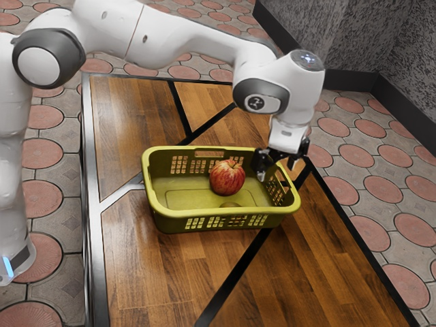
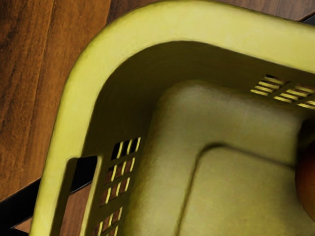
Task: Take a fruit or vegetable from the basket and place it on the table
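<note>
Since the apple (image 1: 227, 177) is sitting off to the side of the gripper (image 1: 276, 169), a sideways shift is probably coming first, tbh. The gripper is hanging spread, pinching nothing, over the short end of the basket (image 1: 218, 213) at the exterior view's right. For a clean grab, it should be travelling above the rim, centering over the apple, then going straight down with one finger on either side of the widest part. Closing off-center is risking a roll, I'd guess. Container-wise, the yellow-green basket is standing on the table (image 1: 150, 272), open-topped with slotted walls, and the apple is resting inside, roughly around mid-length.
</note>
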`<action>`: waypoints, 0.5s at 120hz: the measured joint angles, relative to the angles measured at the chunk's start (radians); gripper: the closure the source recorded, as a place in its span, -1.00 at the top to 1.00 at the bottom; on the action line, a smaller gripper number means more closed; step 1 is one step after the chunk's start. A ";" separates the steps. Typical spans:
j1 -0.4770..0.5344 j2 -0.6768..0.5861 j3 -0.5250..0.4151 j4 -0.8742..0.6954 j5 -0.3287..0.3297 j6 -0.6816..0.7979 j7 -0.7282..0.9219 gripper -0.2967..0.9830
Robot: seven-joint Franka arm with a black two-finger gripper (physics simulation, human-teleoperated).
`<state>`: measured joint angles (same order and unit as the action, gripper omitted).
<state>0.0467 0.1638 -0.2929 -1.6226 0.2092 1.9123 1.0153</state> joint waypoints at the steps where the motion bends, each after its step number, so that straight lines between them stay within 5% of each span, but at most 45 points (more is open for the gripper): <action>1: 0.000 0.000 0.001 -0.002 0.000 0.002 0.001 0.54; 60: -0.002 0.013 0.002 -0.116 0.008 0.041 0.053 0.54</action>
<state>0.0448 0.1768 -0.2913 -1.7387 0.2172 1.9529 1.0687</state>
